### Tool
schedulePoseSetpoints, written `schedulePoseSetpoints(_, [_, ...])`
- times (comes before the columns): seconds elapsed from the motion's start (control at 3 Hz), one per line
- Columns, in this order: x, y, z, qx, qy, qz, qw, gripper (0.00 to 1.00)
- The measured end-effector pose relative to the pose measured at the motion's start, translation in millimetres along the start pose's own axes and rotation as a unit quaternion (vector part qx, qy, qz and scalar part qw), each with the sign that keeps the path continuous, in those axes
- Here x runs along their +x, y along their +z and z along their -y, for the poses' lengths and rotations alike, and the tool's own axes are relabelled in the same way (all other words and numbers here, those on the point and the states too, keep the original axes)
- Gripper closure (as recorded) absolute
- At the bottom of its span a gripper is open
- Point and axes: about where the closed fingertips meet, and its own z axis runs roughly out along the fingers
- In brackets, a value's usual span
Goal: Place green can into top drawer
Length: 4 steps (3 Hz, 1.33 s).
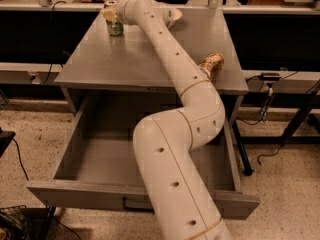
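Note:
The green can [114,27] stands upright on the far left corner of the grey table [125,64]. My gripper [111,14] is at the end of the long white arm, right at the can's top and partly covering it. The top drawer [100,159] is pulled wide open below the table's front edge, and the part I can see is empty. Its front panel carries a small dark handle [136,205]. My arm's elbow and forearm hang over the drawer's right half and hide it.
A tan-and-gold snack bag lies near the table's right edge, close beside my arm. Shelving with dark openings runs behind the table. Cables and a black stand leg [295,124] are on the floor at the right.

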Motion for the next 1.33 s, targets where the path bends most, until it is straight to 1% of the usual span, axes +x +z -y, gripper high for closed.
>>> schedulePoseSetpoints(0.33, [16,1,11,0.017,0.006,-0.015,0.9997,0.72])
schedulePoseSetpoints(0.67, [13,0,9,0.013,-0.001,-0.009,0.9999,0.96])
schedulePoseSetpoints(1.0, [-14,-6,-9,-0.027,-0.012,0.025,0.9993,1.00])
schedulePoseSetpoints(1.33, [-58,-42,-38,-0.115,-0.045,0.077,0.9894,1.00])
